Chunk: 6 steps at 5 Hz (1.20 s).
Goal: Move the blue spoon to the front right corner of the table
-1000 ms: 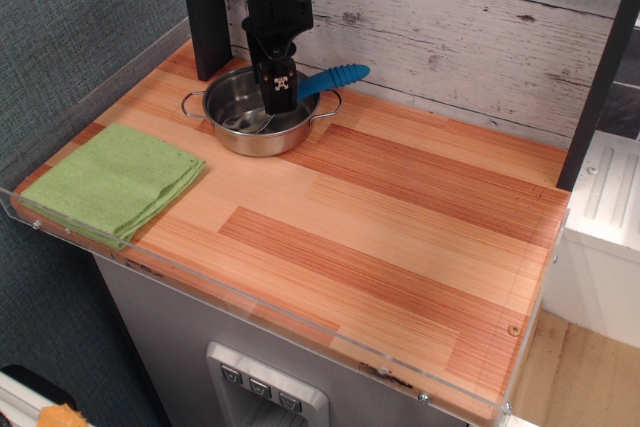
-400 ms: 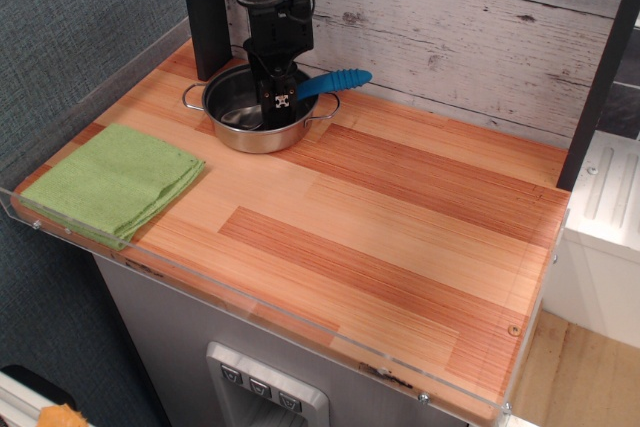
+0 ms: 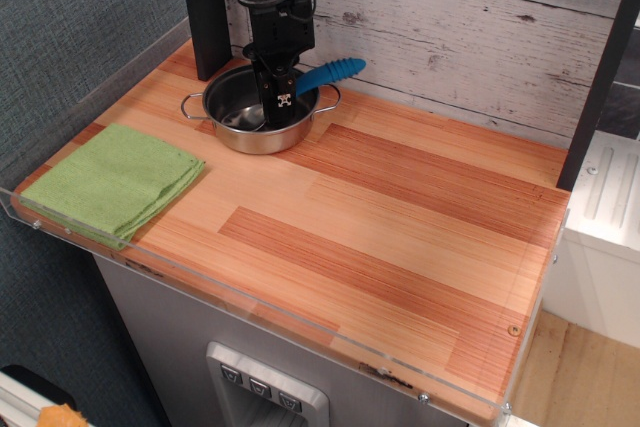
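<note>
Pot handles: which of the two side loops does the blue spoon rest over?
The right loop handle of the pot. The blue spoon angles up across it, while the left loop handle is bare.

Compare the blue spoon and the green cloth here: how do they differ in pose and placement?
The blue spoon leans tilted in the steel pot, handle jutting over its rim; the green cloth lies flat and folded on the table. The spoon sits at the back by the end effector; the cloth lies at the front left, apart from it. Both are far from the front right corner.
</note>
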Tool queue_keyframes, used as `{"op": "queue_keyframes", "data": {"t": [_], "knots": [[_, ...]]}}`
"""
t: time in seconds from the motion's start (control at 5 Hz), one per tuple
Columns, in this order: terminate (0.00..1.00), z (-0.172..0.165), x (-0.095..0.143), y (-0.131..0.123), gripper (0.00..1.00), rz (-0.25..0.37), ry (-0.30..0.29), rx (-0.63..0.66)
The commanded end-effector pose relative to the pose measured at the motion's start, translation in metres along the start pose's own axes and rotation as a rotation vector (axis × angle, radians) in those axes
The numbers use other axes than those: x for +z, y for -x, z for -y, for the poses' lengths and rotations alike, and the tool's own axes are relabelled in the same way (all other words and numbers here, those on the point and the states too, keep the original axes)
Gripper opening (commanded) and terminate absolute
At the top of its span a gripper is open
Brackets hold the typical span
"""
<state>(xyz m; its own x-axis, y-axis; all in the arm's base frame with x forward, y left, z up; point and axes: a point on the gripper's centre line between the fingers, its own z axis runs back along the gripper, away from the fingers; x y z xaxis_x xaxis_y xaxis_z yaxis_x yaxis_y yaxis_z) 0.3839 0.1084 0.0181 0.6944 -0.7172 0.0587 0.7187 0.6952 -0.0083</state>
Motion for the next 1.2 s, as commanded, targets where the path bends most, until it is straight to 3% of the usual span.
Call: {"op": "queue_keyframes", "data": {"t": [0.0, 0.6, 1.0], "knots": [[0.0, -0.011, 0.04, -0.005, 0.0, 0.031, -0.098, 0.021], [0.0, -0.002, 0.087, -0.012, 0.0, 0.077, -0.189, 0.054], [0.0, 0.041, 0.104, -0.032, 0.0, 0.067, -0.218, 0.01]]}}
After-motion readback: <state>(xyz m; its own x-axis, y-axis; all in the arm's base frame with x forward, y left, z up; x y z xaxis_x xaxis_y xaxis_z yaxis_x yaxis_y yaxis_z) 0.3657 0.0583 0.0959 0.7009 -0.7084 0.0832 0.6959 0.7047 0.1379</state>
